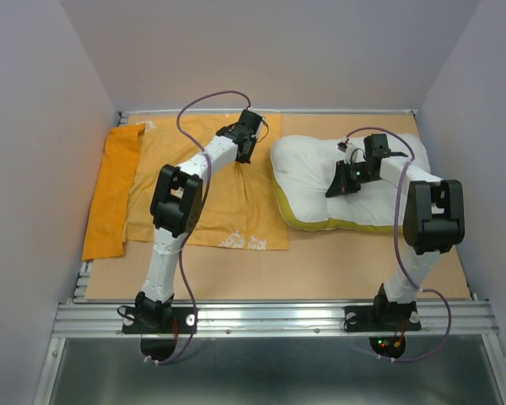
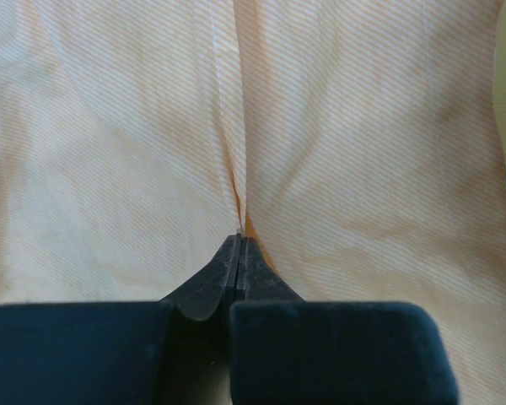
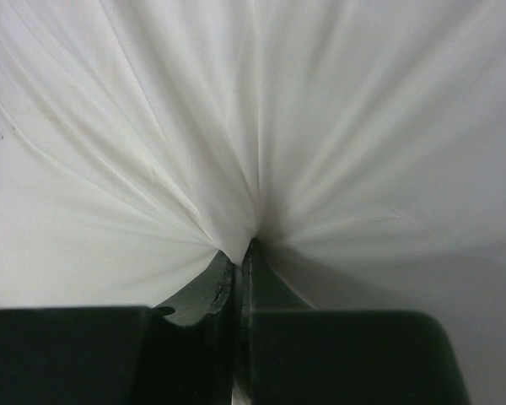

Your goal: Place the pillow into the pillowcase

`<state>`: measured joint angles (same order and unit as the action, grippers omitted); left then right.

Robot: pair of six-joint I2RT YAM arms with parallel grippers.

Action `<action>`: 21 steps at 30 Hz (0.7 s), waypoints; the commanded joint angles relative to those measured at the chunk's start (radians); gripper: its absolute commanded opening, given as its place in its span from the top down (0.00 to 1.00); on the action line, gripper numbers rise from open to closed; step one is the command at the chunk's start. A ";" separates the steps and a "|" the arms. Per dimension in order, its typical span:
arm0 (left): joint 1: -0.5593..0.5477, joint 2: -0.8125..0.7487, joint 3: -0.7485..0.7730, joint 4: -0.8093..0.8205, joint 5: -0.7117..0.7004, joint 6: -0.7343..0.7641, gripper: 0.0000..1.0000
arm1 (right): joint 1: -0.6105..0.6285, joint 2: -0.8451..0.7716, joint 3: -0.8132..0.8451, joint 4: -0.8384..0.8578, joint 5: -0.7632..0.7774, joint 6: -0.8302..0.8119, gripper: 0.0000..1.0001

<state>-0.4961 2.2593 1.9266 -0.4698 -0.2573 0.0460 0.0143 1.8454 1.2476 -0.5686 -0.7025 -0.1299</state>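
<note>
The orange-yellow pillowcase (image 1: pixel 228 198) lies flat on the left half of the table, small white print near its front edge. My left gripper (image 1: pixel 244 157) presses down on its far right part, shut on a pinched fold of the pillowcase (image 2: pixel 337 126) that rises to the left gripper (image 2: pixel 239 239). The plump white pillow (image 1: pixel 308 181) with a yellow edge lies to the right. My right gripper (image 1: pixel 335 191) sits on its middle, shut on a gathered tuck of the pillow (image 3: pixel 152 152), with creases fanning out from the right gripper (image 3: pixel 245 245).
A second strip of orange cloth (image 1: pixel 114 190) lies along the table's left edge. Grey walls close in the left, back and right. The brown tabletop (image 1: pixel 320 261) shows in front of the pillow and pillowcase, ending at a metal rail (image 1: pixel 270 316) by the arm bases.
</note>
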 commanded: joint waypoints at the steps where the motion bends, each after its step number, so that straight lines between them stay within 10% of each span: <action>1: 0.021 -0.113 0.018 -0.020 0.065 0.017 0.98 | 0.001 -0.066 0.050 -0.019 -0.043 0.029 0.99; 21: 0.110 -0.296 0.020 -0.148 0.486 0.132 1.00 | 0.119 -0.112 0.305 0.087 -0.311 0.236 0.99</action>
<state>-0.3965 2.0029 1.9266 -0.5823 0.1642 0.1574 0.0547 1.7916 1.4803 -0.5598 -0.8906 0.0578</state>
